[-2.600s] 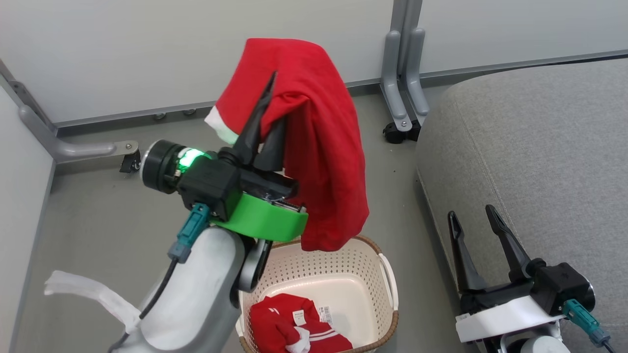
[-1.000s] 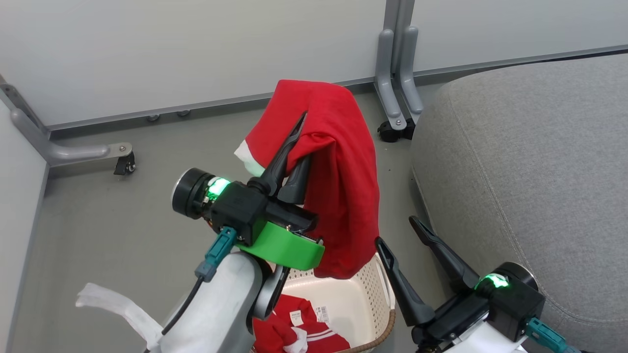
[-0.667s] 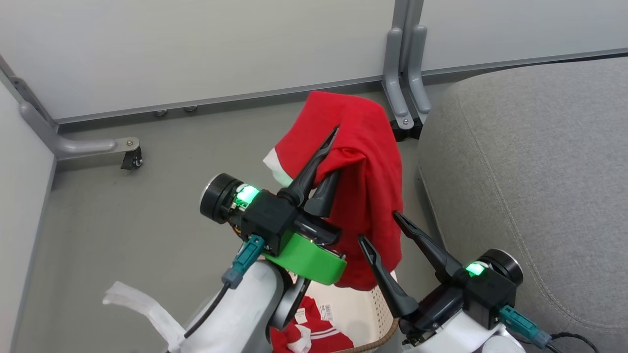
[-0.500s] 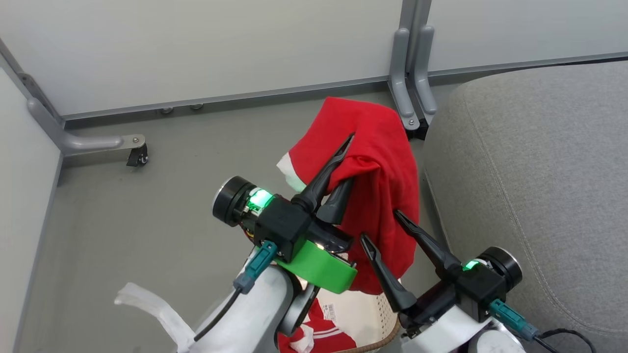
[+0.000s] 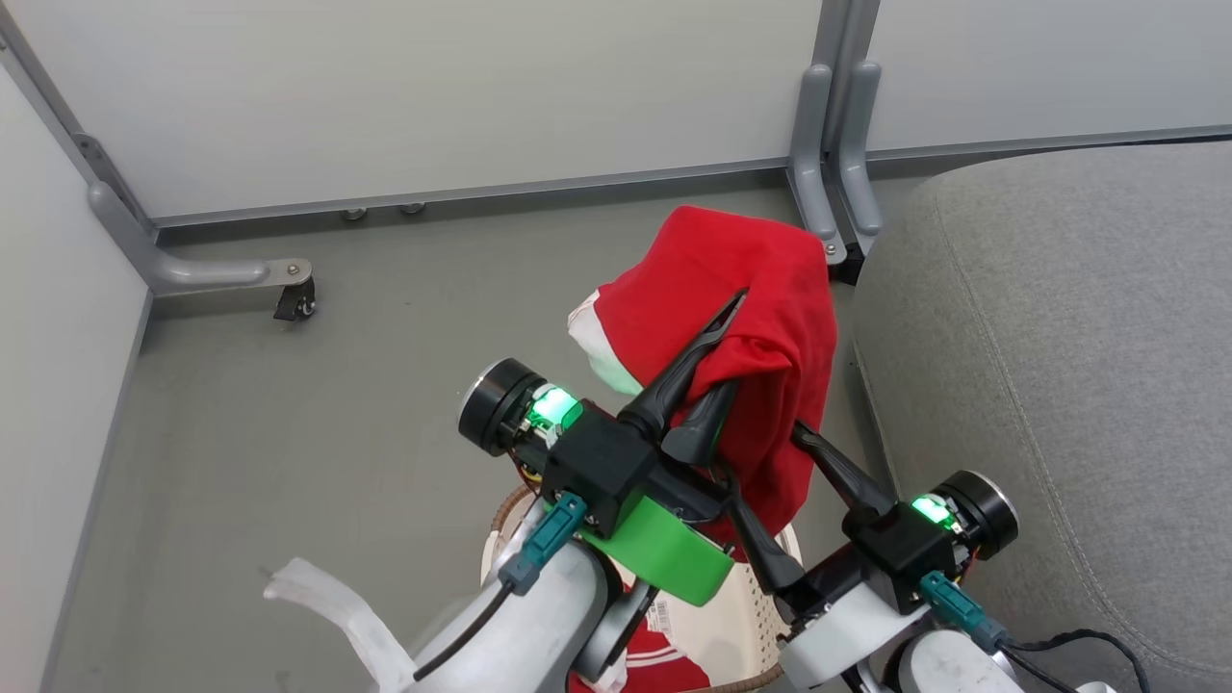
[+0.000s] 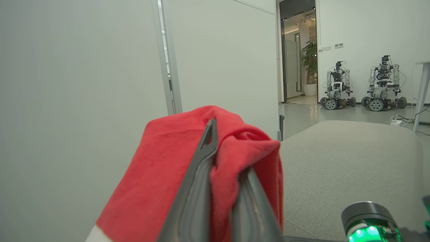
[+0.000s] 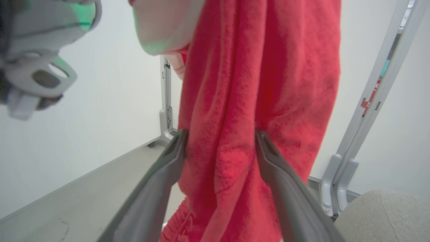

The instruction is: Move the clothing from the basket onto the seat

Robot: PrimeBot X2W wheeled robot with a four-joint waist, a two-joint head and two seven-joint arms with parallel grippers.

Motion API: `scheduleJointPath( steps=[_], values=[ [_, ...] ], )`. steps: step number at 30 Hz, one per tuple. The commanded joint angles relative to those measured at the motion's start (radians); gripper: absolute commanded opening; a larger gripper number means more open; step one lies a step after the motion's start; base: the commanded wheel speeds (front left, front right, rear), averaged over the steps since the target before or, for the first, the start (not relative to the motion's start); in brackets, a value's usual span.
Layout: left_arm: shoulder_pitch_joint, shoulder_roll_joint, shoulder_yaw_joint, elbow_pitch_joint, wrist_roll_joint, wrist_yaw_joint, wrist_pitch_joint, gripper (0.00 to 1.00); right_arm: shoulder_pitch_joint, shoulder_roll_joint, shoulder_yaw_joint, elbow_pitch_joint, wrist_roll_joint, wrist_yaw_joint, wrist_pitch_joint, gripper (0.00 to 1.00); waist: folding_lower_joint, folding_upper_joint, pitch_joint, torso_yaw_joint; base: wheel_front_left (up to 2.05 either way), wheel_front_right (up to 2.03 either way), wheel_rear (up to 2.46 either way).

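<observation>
One piece of the red clothing hangs in the air, pinched at a fold by my left gripper, which is shut on it just left of the grey seat. In the left wrist view the left gripper holds the clothing with the seat beyond. My right gripper stands open, its fingers on either side of the hanging cloth. The right wrist view shows the clothing between the right gripper's spread fingers. Below the arms, the cream basket holds a second red piece.
Grey partition panels stand behind, with a post and foot close to the seat's corner and a castor foot on the left. Bare grey floor lies to the left. Two other robots stand far off across the room.
The head camera has shifted. My left gripper has carried the red clothing to the right, toward the seat. My right gripper has moved in from the right and now straddles the hanging cloth.
</observation>
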Motion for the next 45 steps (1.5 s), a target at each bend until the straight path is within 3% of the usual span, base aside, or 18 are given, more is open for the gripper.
scheduleJointPath(
  steps=[1, 10, 11, 12, 45],
  values=[
    [-0.017, -0.002, -0.005, 0.003, -0.011, -0.002, -0.003, 0.0, -0.011, 0.004, 0.004, 0.011, -0.015, 0.0, -0.003, 1.0, 0.0, 0.0, -0.001, 0.003, 0.0, 0.0, 0.0],
    [-0.023, -0.005, -0.035, 0.003, -0.015, 0.003, -0.002, 0.0, -0.04, 0.036, -0.009, 0.086, -0.043, 0.0, -0.003, 1.0, 0.0, 0.0, -0.005, 0.015, 0.0, 0.0, 0.0],
    [-0.022, -0.005, -0.037, 0.004, -0.018, 0.003, -0.002, 0.0, -0.043, 0.041, -0.012, 0.096, -0.033, 0.0, -0.003, 0.95, 0.0, 0.0, -0.005, 0.017, 0.0, 0.0, 0.0],
    [-0.021, -0.005, -0.036, 0.006, -0.021, 0.006, -0.001, 0.0, -0.047, 0.045, -0.017, 0.095, -0.029, 0.0, -0.003, 0.0, 0.0, 0.0, -0.004, 0.018, 0.0, 0.0, 0.0],
    [-0.03, 0.017, -0.017, 0.01, -0.035, 0.026, -0.002, 0.0, -0.015, 0.061, -0.054, 0.019, 0.021, 0.0, -0.003, 0.0, 0.0, 0.0, -0.004, 0.019, 0.0, 0.0, 0.0]
  ],
)
